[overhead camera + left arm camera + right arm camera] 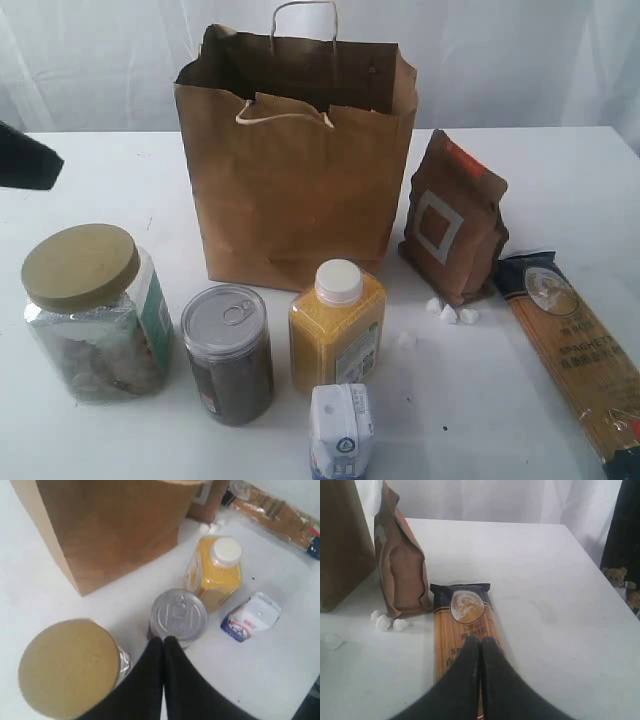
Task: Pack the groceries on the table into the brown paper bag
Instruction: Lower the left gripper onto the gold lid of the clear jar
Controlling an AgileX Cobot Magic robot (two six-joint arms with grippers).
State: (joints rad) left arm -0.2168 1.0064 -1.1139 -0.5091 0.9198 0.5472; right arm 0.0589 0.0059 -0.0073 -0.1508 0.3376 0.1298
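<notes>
The brown paper bag (pixel 295 180) stands open at the back centre of the table (pixel 520 420). In front of it stand the clear jar with gold lid (pixel 90 310), the pull-tab can (pixel 228 352) and the yellow bottle (pixel 336 325), with the small white carton (pixel 341 430) nearest the front. The brown pouch (pixel 452 215) stands right of the bag, and the spaghetti pack (pixel 575 345) lies flat beside it. My left gripper (pixel 163 640) is shut and empty, high above the table's left side. My right gripper (pixel 481 641) is shut and empty above the spaghetti pack (pixel 462 625).
Small white crumbs (pixel 452 312) lie at the foot of the pouch. A dark part of the left arm (pixel 25 158) shows at the left edge of the exterior view. White curtains hang behind the table. The table's right edge (pixel 600 575) is near the spaghetti.
</notes>
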